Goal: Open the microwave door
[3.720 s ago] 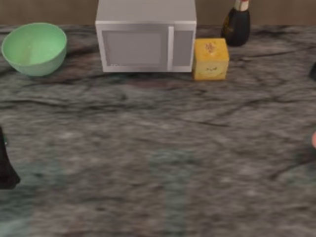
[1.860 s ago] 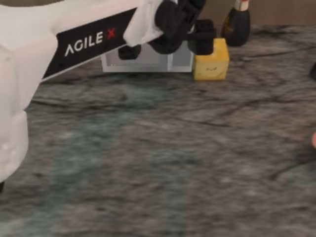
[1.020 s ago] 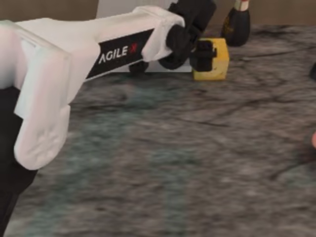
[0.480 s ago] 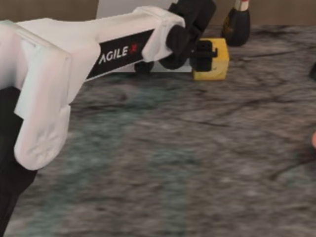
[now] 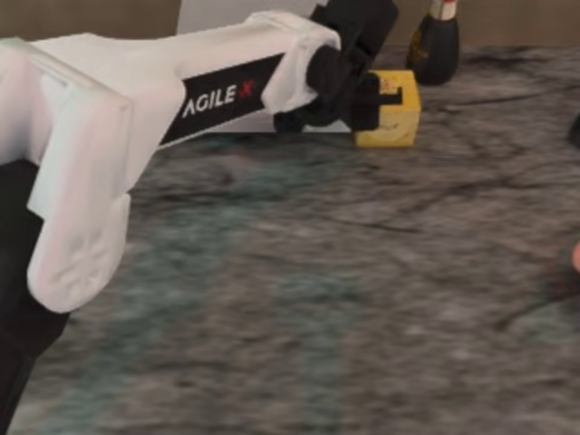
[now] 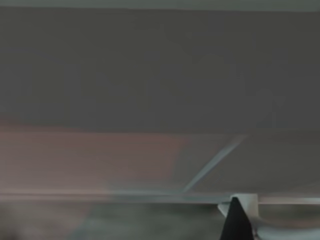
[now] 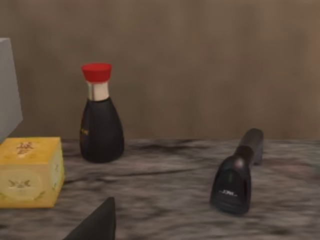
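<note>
Left gripper (image 5: 367, 95) at 12 o'clock against the microwave (image 5: 236, 14) front, beside yellow cube (image 5: 399, 113); grip state can't tell. Right arm parked out of view.

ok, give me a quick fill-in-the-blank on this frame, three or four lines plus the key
1. The arm reaching to the microwave front is the ____ arm.
2. The cube right of the microwave is ____.
3. The dark bottle wears a ____ cap.
4. The black scanner shows only in the ____ wrist view.

Missing words: left; yellow; red; right
</note>
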`<state>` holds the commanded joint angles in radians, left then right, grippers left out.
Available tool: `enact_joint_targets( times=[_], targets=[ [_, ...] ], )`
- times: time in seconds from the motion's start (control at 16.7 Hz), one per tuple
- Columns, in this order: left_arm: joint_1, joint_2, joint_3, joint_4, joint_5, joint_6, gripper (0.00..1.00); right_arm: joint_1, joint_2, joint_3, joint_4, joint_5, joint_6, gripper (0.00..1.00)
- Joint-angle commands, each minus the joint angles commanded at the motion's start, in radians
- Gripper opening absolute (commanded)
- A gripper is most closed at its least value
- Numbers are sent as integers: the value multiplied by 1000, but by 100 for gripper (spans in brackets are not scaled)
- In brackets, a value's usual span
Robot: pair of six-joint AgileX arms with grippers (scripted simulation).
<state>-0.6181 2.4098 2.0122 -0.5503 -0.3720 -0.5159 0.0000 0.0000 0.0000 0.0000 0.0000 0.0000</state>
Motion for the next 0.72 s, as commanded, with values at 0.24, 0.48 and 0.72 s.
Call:
enact_joint_targets(
  times=[0.24,0.48,0.72],
  targets=[
    [0,0,0,0,0,0,0,0,0,0,0,0,0,100],
    [0,0,0,0,0,0,0,0,0,0,0,0,0,100],
    [-36,-50,-99,13,-5,-5,0,0,0,0,0,0,0,100]
  ],
)
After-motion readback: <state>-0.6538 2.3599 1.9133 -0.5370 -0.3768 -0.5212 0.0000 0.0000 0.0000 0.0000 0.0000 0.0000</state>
